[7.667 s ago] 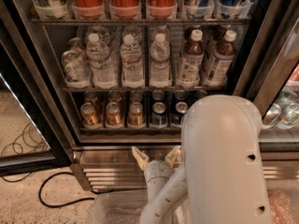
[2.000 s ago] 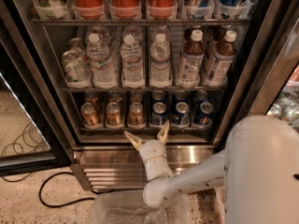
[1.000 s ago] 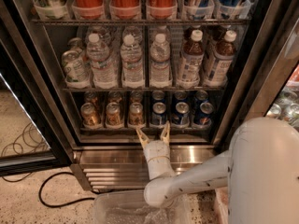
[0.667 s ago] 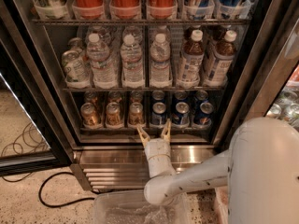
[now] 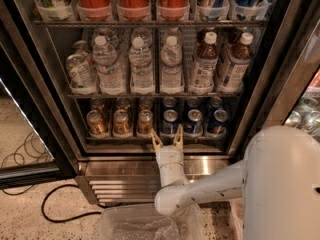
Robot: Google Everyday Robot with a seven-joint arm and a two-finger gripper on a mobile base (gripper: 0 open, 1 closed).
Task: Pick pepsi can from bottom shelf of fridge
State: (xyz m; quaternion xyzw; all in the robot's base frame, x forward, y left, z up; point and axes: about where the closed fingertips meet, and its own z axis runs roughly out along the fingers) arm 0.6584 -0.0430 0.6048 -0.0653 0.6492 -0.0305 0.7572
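Pepsi can [image 5: 170,120] stands front-left among blue cans [image 5: 193,120] on the bottom shelf [image 5: 110,139], centre frame, gold cans [image 5: 120,122] beside it; end effector [image 5: 167,142], fingers spread, empty, just below it.

pepsi can [image 5: 170,121] on bottom shelf [image 5: 116,138], gripper [image 5: 167,137] before it

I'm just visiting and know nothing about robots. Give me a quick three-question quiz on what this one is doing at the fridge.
1. True or false: the hand is shut on a water bottle.
2. The open hand is at the front edge of the bottom shelf, in line with: A) a gold can B) the leftmost front pepsi can C) a Coca-Cola can.
3. Fill in: the bottom shelf's front row holds three gold cans and three ___ cans.
Key: 1 false; 2 B; 3 blue.
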